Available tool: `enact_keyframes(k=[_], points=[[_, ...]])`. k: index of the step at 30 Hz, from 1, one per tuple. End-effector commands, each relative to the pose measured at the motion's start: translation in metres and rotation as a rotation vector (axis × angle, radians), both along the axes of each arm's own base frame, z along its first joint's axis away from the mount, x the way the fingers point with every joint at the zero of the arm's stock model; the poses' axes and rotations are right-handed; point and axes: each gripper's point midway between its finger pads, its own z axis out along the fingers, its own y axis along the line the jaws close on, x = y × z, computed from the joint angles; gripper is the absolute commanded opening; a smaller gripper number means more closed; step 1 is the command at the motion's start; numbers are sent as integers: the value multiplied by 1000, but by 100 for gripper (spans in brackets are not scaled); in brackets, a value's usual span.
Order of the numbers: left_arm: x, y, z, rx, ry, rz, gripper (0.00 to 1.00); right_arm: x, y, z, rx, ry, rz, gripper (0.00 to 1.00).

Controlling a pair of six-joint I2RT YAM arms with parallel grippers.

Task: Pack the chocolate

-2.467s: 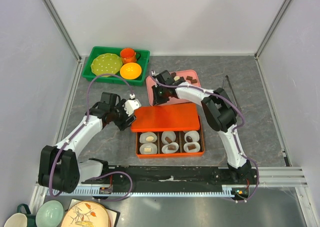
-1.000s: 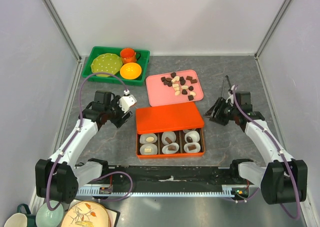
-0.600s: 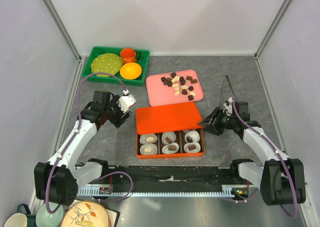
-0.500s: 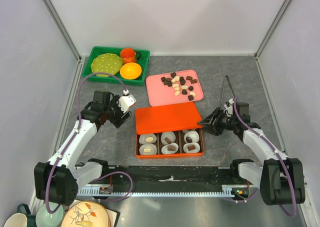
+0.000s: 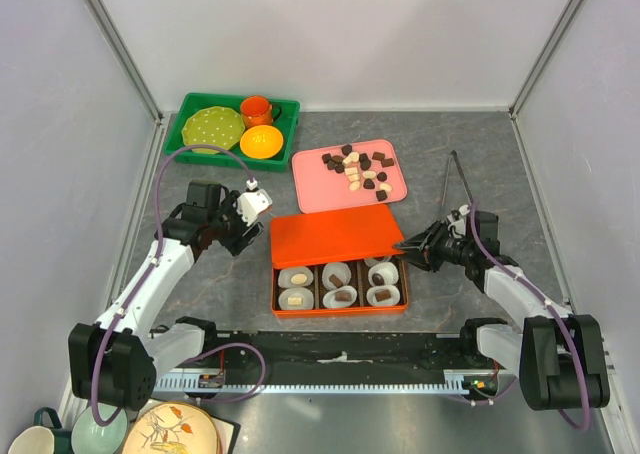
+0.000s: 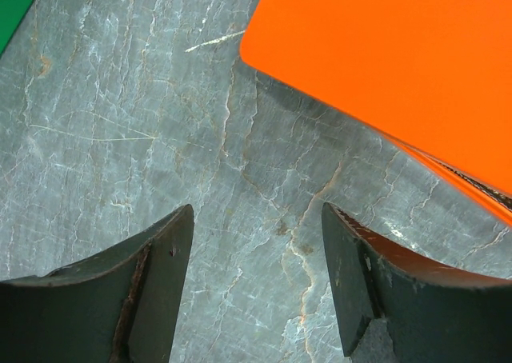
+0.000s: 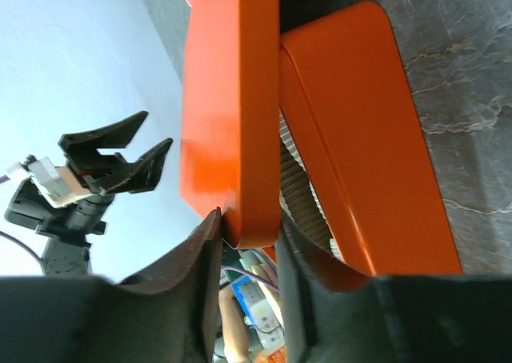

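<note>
Loose chocolate pieces [image 5: 355, 169], dark, reddish and cream, lie on the pink tray [image 5: 310, 199]. More chocolate [image 5: 341, 296] sits in white paper cups in the orange box [image 5: 340, 311]. The orange lid [image 5: 335, 236] covers the box's back half. My right gripper [image 5: 405, 246] is at the lid's right edge. In the right wrist view it [image 7: 248, 227] is shut on the lid's rim [image 7: 232, 99], above the box base [image 7: 360, 139]. My left gripper [image 5: 243, 236] is open and empty just left of the lid. In the left wrist view it [image 6: 256, 227] hovers over bare table beside the lid's corner [image 6: 400, 59].
A green tray [image 5: 180, 149] with a green plate, an orange cup and an orange bowl stands at the back left. Metal tongs [image 5: 462, 179] lie on the table at the right. Cups and a plate [image 5: 170, 429] sit below the rail at the near left.
My right arm left the pink tray, swung out to the right, then came in low to the lid's right edge and closed on it. The left arm has barely moved.
</note>
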Motion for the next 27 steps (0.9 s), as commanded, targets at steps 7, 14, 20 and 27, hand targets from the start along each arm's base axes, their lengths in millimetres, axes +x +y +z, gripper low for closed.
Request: enact_keyframes(k=[7, 14, 20, 27], points=[[6, 1, 6, -3, -20, 15, 71, -1, 4, 29, 65, -119, -1, 19], [7, 3, -1, 4, -7, 22, 71, -10, 11, 46, 98, -233, 53, 16], [9, 3, -7, 11, 10, 30, 70, -22, 18, 59, 124, -303, 88, 16], [10, 3, -11, 14, 26, 32, 70, -45, 24, 55, 65, -328, 116, 16]])
